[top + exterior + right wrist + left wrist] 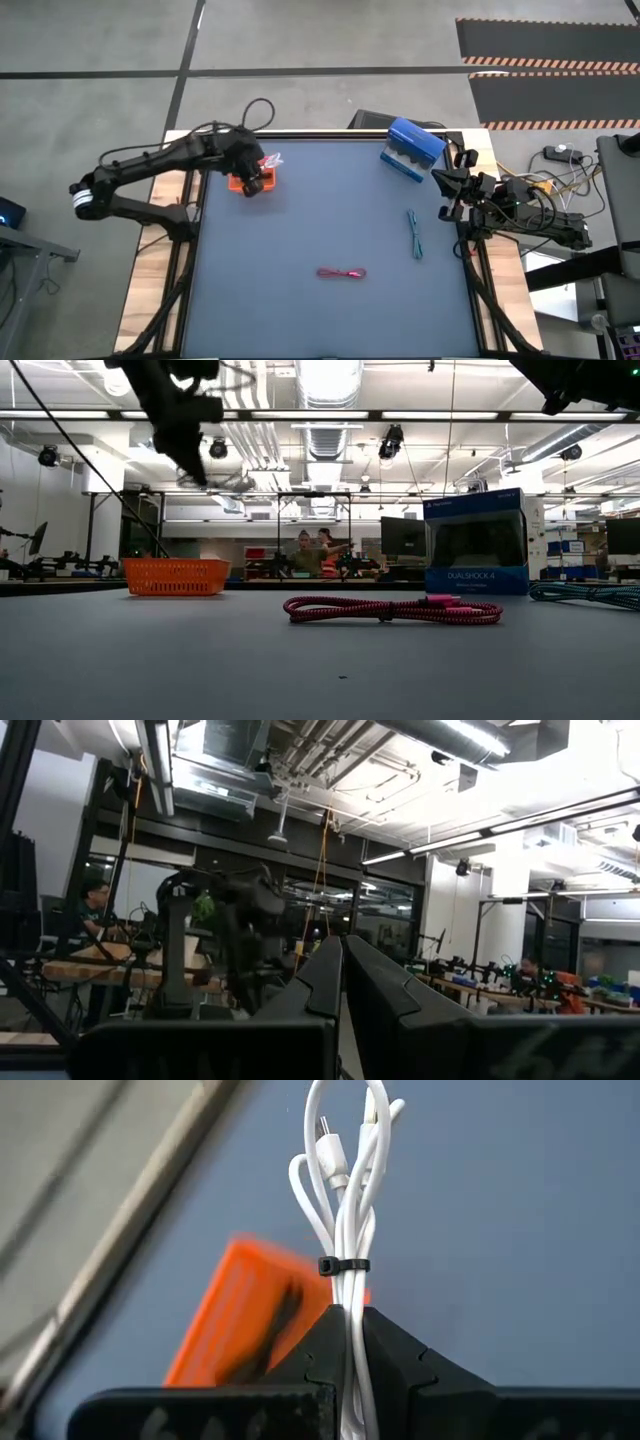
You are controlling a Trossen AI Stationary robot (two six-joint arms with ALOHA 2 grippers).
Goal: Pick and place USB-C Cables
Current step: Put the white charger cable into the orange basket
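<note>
My left gripper (262,168) is at the far left of the table, above the small orange tray (262,186), and is shut on the white cable bundle (345,1200). A dark, blurred shape (280,1315) lies in the tray. I cannot tell whether it is the black cable. The red-pink cable (341,272) lies flat on the mat near the middle front. The teal cable (414,235) lies flat toward the right. My right gripper (447,192) waits shut and empty at the table's right edge. My left gripper pinches the white bundle between its two fingers (400,1355), just behind the black tie (343,1266). The looped end with the plugs (330,1150) sticks out past the fingertips. The bundle is lifted clear, over the orange tray (225,1325).
A blue DualShock box (412,150) stands at the far right of the mat. It also shows in the low view (475,545), behind the red-pink cable (390,609). Bare mat (300,230) lies between the tray and the cables. People sit in the room behind the table.
</note>
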